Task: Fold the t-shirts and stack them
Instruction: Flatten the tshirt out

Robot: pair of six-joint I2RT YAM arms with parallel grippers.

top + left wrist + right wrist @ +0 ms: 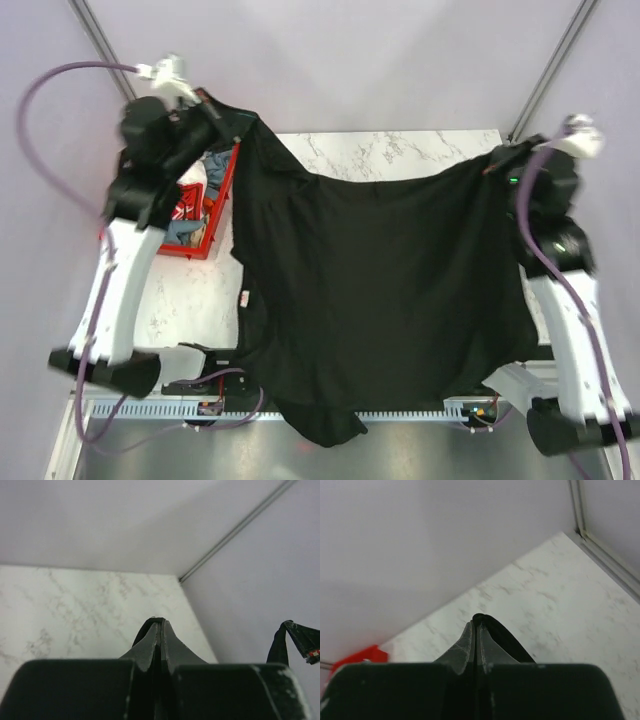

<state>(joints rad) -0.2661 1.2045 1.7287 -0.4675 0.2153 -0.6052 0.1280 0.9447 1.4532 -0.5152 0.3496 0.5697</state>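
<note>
Two pinches: our left gripper (159, 630) and right gripper (476, 625) clamp the limp black t-shirt (380, 290), draped wide over the veined marble table (400, 150).

I see a white marble table (400, 155) with a red bin (226, 195) on its left edge. A black tee (380, 290) hides most of the top.

Right gripper (476, 629) pinches black t-shirt (506, 643) edge.

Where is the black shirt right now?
In the top view, the black t-shirt hangs spread over the marble table, held by the left gripper and right gripper, beside the red bin.
</note>
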